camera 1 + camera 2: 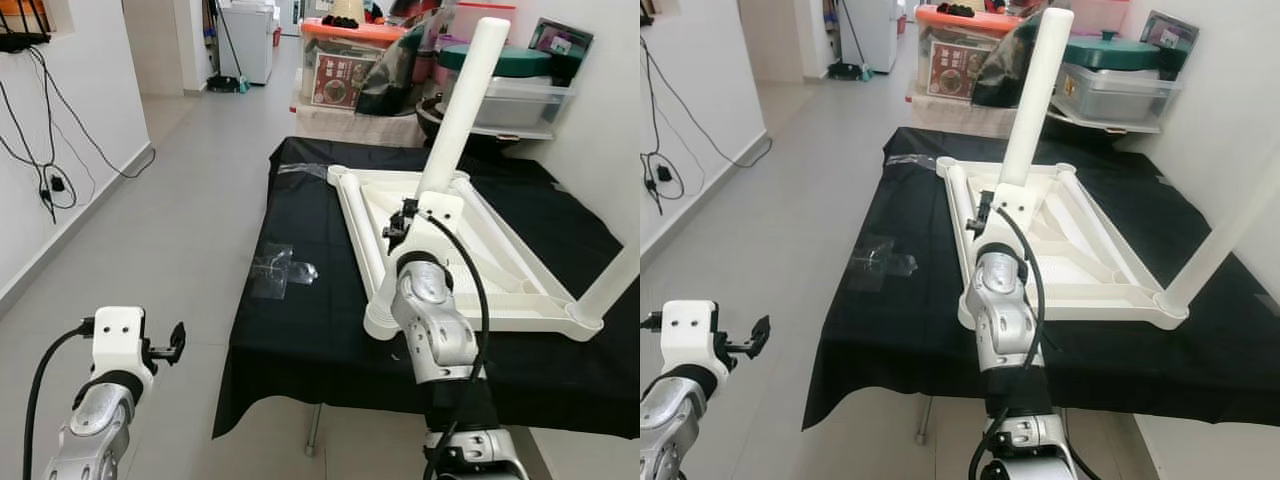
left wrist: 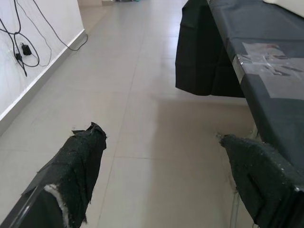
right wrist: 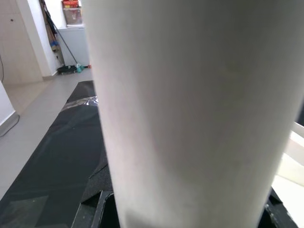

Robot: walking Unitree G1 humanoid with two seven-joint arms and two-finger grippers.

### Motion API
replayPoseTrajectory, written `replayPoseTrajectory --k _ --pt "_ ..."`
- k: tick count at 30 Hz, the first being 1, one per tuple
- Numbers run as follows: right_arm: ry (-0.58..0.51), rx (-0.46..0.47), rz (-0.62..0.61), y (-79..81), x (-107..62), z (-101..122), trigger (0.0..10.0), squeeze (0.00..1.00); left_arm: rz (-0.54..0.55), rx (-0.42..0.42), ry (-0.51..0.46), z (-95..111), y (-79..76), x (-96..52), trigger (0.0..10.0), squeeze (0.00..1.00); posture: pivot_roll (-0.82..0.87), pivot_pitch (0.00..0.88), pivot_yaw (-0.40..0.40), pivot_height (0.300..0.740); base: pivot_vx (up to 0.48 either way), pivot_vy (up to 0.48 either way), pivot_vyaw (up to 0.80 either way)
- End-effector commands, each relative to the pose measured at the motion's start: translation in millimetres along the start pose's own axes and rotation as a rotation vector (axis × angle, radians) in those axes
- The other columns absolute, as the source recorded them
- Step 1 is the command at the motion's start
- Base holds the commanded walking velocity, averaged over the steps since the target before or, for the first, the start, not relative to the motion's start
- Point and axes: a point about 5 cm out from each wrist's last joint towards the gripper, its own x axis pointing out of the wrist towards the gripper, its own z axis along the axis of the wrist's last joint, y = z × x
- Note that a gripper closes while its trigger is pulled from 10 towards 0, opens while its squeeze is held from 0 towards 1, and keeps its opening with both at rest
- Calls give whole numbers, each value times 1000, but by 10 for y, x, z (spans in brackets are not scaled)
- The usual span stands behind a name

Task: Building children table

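Black cloth covered the desk point(image 1: 300, 330) where the upturned white tabletop point(image 1: 480, 265) lay, the right tool point(image 1: 408, 222) clamped on a table leg point(image 1: 458, 110), best kept plumb over its socket; left tool point(image 1: 170, 345) apart, idle.

silver arms point(image 1: 432, 330), white wrist blocks, blk cables
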Motion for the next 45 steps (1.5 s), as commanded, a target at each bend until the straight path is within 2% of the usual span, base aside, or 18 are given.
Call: replayPoseTrajectory --k 1,5,6,12,13,16,17,18,19,21,26,29,32,36,38,42,43,45 --pt "215 8 -69 -188 -27 -442 10000 0 -5 11 10 -19 -1 18 10000 0 103 0 -47 740 0 0 0" --pt "209 12 -69 -186 -25 -421 10000 0 -7 12 10 -17 0 22 10000 0 103 0 -47 740 0 0 0" --pt "192 36 -60 -183 -20 -380 10000 1000 -9 14 10 -14 3 26 10000 0 103 0 -46 740 0 0 0" --pt "133 41 -11 -128 -30 -210 10000 1000 -9 17 10 -12 8 24 10000 0 106 0 -45 740 0 0 0" --pt "72 34 38 -87 -30 -55 10000 55 -10 18 10 -12 14 23 10000 0 104 0 -43 740 0 0 0" --pt "20 36 79 -59 -32 98 10000 0 -10 20 10 -10 18 21 10000 0 104 0 -43 740 0 0 0" --pt "-84 31 158 -52 -13 432 10000 0 -11 24 10 -9 28 23 10000 0 98 0 -39 740 0 0 0" --pt "-84 31 158 -52 -13 432 10000 0 -11 24 10 -9 28 23 10000 0 98 0 -39 740 0 0 0" --pt "-117 25 201 -58 3 565 10000 0 -14 26 10 -8 31 25 10000 0 95 0 -38 740 0 0 0" --pt "-136 18 229 -61 11 642 10000 0 -15 28 10 -8 32 27 10000 0 95 0 -38 740 0 0 0" --pt "-192 -27 448 -26 61 934 10000 0 -27 34 8 -1 18 47 10000 0 86 0 -30 740 0 0 0" --pt "-197 -48 499 -19 71 963 10000 0 -31 36 8 0 15 52 10000 0 86 0 -31 740 0 0 0" --pt "-160 -159 647 -60 203 963 10000 0 -34 41 7 6 15 69 10000 0 87 0 -35 740 0 0 0" --pt "-122 -206 739 -94 292 950 10000 0 -35 45 7 6 20 77 10000 0 90 0 -38 740 0 0 0" --pt "-97 -262 837 -122 360 952 10000 0 -37 48 8 4 16 80 10000 0 95 0 -44 740 0 0 0" --pt "-79 -316 910 -141 404 963 10000 0 -37 50 8 1 18 80 10000 0 96 0 -46 740 0 0 0" --pt "-52 -366 900 -165 488 976 0 0 -32 51 8 1 34 76 10000 0 101 0 -51 740 0 0 0" --pt "-46 -377 892 -171 507 980 0 0 -31 52 8 1 37 75 10000 0 101 0 -51 740 0 0 0"
